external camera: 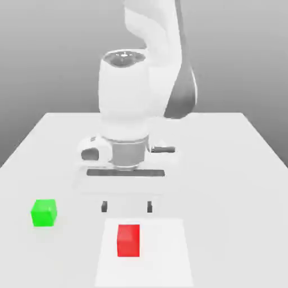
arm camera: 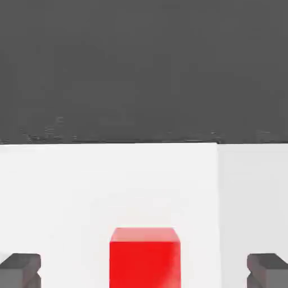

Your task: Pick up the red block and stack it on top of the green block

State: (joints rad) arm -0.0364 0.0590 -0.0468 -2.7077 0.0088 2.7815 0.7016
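Exterior view and hand view: red block free on the white patch, likely an easy side pinch

Exterior view: the red block (external camera: 128,241) sits upright on the white patch (external camera: 163,253), nearer its edge on the exterior view's left. The gripper (external camera: 127,207) has its fingers spread wide, with nothing between them, and appears just beyond the white patch's far edge. The green block (external camera: 44,213) stands apart from the white patch, off to the exterior view's left. Both cubes look alike in size, flat-faced and sharp-cornered. I would expect the red block to be light and rigid, not fragile, and its matte faces to give fair grip; its true weight cannot be told.

Hand view: the red block shows its flat top and one upright side against the white patch, lined up within the span of the spread fingers but untouched. The best hold is probably on two opposite side faces, around mid-height, with the fingers square to them. A pinch too near the top edge could let it tilt; an off-centre closing could push it across the white patch.
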